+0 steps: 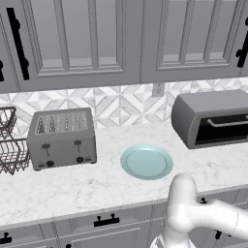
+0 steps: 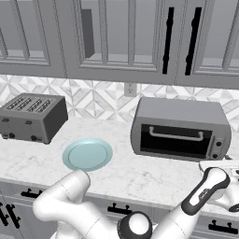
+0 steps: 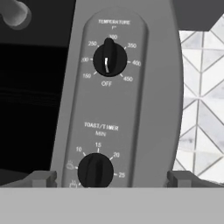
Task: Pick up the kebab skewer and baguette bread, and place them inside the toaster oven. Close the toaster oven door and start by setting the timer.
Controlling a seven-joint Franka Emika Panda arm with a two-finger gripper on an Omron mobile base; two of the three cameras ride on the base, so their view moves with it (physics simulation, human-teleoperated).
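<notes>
Black timer knob (image 3: 96, 170) between tips of wide-open tool (image 3: 112, 178) (seemingly untouched), toaster oven (image 2: 181, 129).

I see a white marbled counter (image 1: 72, 189) carrying four things. The toaster oven (image 2: 179, 128) stands on it at the back, its control panel (image 3: 113, 96) straight ahead of the fingers (image 3: 43, 178) in the hand view. Farther off to the fingers' left lies a bare teal plate (image 1: 146, 162), and beyond that a grey slot toaster (image 1: 62, 137) with a wire rack (image 1: 10, 145) beside it.
</notes>
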